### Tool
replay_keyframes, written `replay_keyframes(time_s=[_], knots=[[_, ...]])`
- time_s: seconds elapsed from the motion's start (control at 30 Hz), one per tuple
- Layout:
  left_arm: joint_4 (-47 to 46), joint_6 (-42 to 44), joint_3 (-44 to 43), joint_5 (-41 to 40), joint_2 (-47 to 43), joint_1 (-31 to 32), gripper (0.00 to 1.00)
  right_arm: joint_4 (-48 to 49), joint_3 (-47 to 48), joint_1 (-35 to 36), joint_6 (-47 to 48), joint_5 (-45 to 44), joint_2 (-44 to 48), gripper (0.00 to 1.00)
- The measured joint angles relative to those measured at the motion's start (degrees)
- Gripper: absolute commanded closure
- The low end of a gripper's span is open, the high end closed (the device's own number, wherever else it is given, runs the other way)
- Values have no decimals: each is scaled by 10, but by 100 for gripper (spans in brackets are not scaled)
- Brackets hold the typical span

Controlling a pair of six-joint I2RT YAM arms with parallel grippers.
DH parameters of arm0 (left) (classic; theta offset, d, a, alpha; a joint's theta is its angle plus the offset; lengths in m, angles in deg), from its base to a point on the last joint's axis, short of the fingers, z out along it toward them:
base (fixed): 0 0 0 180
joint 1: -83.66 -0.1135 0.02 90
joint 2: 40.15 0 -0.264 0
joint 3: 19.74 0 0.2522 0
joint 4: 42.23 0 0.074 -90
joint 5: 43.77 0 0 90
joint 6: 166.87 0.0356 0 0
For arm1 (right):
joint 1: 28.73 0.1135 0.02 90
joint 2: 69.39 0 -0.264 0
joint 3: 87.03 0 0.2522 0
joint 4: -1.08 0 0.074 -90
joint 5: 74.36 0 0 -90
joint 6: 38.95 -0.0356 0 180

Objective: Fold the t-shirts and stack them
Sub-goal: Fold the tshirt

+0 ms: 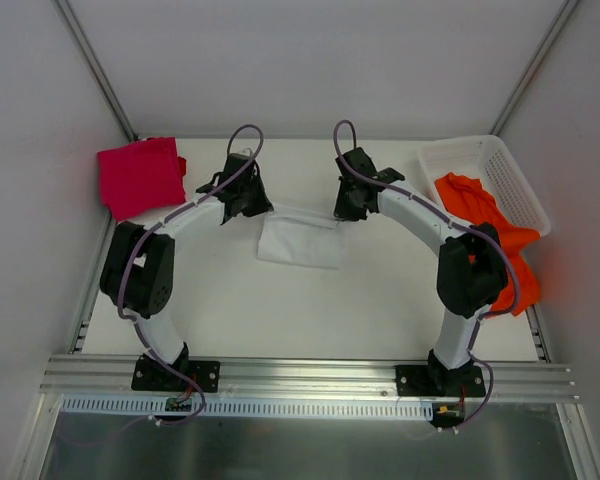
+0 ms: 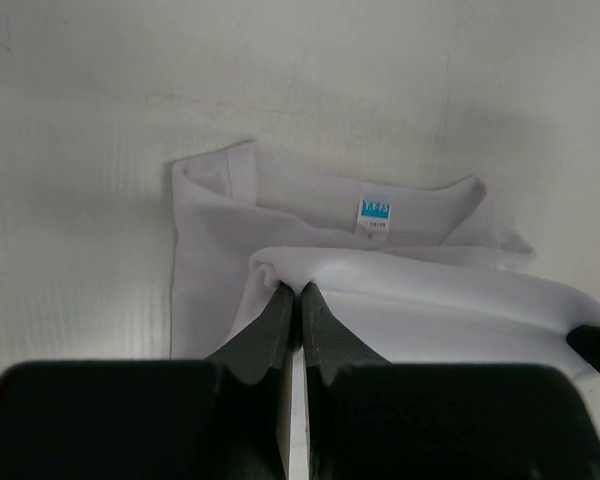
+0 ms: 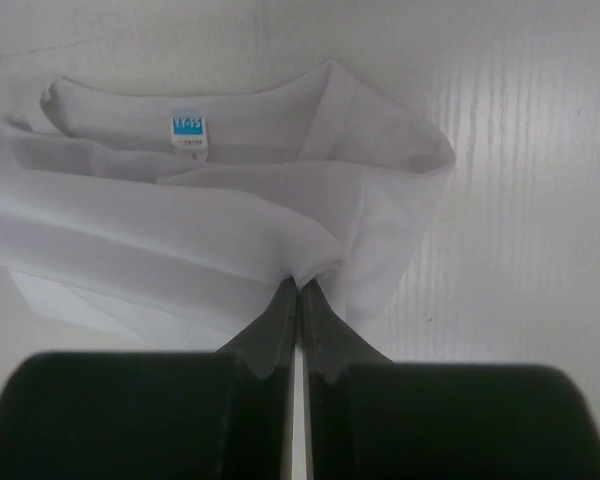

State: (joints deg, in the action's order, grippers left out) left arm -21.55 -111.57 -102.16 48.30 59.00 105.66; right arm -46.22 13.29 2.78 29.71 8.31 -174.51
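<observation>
The left end effector (image 2: 292, 291) is clamped on a pinch of the white t-shirt (image 2: 410, 225), with cloth caught between the closed jaws. The right end effector (image 3: 298, 284) grips the same lifted edge at the other side. That edge hangs just short of the collar, where the blue label (image 2: 375, 212) faces up. The shirt lies mid-bench (image 1: 310, 310).

This looks like a folding pass on the white shirt. Next, both arms likely need to travel together, keep the edge level, lay it down, then let go.

The magenta-red shirt (image 1: 140, 176) sits folded at the far left. The orange shirt (image 1: 490, 225) spills from the basket (image 1: 513, 165), unfolded.

Bright, even light, soft shadows (wrist views blur up close).
</observation>
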Motion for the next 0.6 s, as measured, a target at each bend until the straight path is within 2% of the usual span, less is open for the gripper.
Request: replay_keyframes(time_s=[0.2, 0.27, 0.3, 0.33, 0.37, 0.4, 0.43, 0.47, 0.53, 0.57, 0.6], knots=[[-21, 11, -63, 29, 83, -16, 100, 17, 21, -30, 0, 14, -55, 99], [-23, 13, -80, 35, 103, -19, 100, 23, 30, -39, 0, 21, -76, 89], [-25, 13, -90, 38, 114, -22, 100, 26, 34, -43, -1, 24, -86, 80], [-28, 13, -98, 40, 127, -23, 100, 29, 40, -47, -2, 27, -97, 40], [-30, 13, -103, 40, 136, -25, 100, 31, 45, -51, -5, 29, -106, 21], [-31, 13, -107, 39, 145, -28, 100, 31, 49, -55, 0, 28, -116, 9], [-33, 13, -110, 38, 154, -33, 81, 29, 53, -60, 2, 28, -126, 1], [-33, 17, -111, 37, 161, -38, 71, 28, 55, -65, 3, 28, -134, 1], [-33, 20, -111, 35, 171, -48, 38, 28, 56, -73, 6, 26, -145, 0], [-33, 24, -111, 33, 174, -50, 2, 27, 56, -76, 6, 26, -148, 0], [-34, 26, -111, 30, 177, -53, 1, 26, 56, -79, 7, 23, -148, 0]])
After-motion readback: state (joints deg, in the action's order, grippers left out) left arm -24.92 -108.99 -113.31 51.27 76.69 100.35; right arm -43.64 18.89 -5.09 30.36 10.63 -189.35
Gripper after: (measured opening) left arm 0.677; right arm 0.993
